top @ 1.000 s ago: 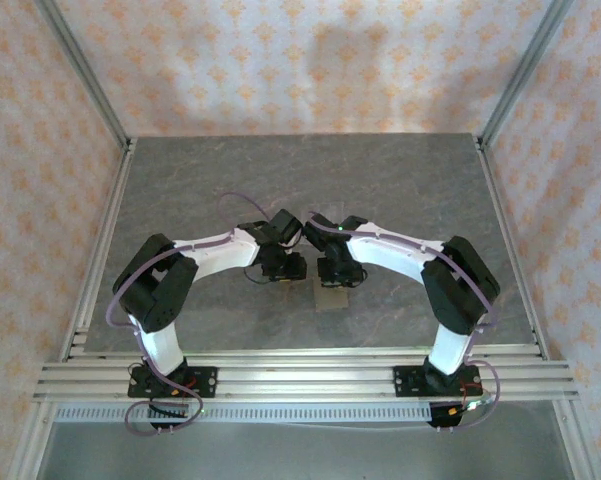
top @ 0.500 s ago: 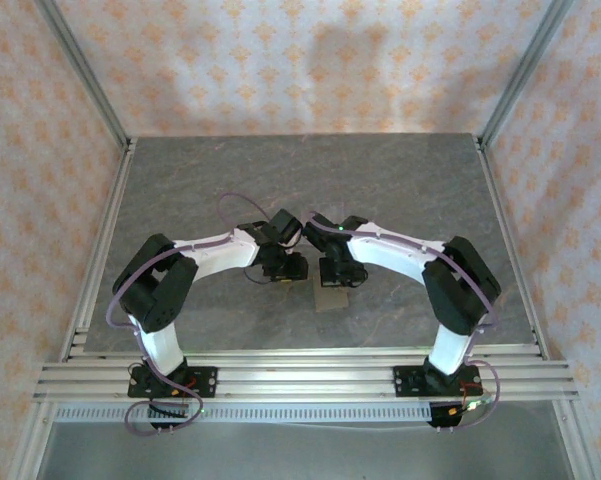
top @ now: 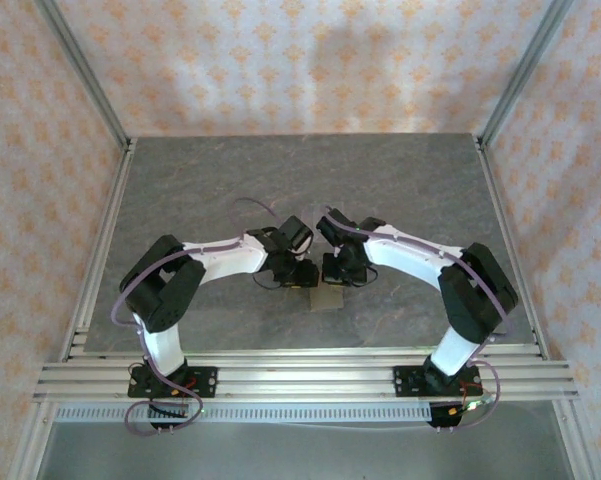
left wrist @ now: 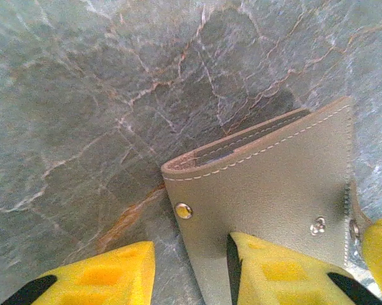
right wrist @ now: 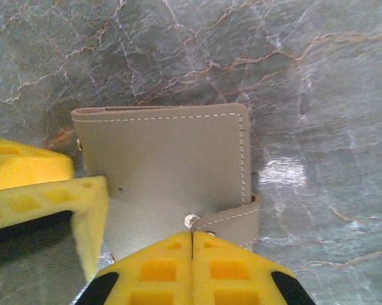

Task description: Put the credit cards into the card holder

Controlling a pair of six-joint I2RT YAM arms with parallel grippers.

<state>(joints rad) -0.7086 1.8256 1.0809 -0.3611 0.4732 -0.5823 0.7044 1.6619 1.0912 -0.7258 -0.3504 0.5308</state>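
Note:
The card holder (top: 327,299) is an olive-brown wallet lying closed and flat on the table between both grippers. In the left wrist view its left edge and pale snap stud (left wrist: 184,210) run between the fingers of my open left gripper (left wrist: 189,244). One yellow finger (left wrist: 273,270) rests over the leather and the other stands beside it on the stone. My right gripper (right wrist: 192,236) is shut, its tips against the end of the closure strap (right wrist: 232,219) on the card holder (right wrist: 165,159). The credit cards are hidden.
The grey marble table (top: 210,190) stretches away behind the arms. Aluminium rails (top: 300,375) run along the near edge, and frame posts (top: 90,90) and patterned walls close in the sides. The left gripper's finger (right wrist: 44,184) overlaps the wallet's left edge.
The left gripper has moved right to the wallet's edge. The right gripper has closed fully at the strap, and its elbow has swung outward.

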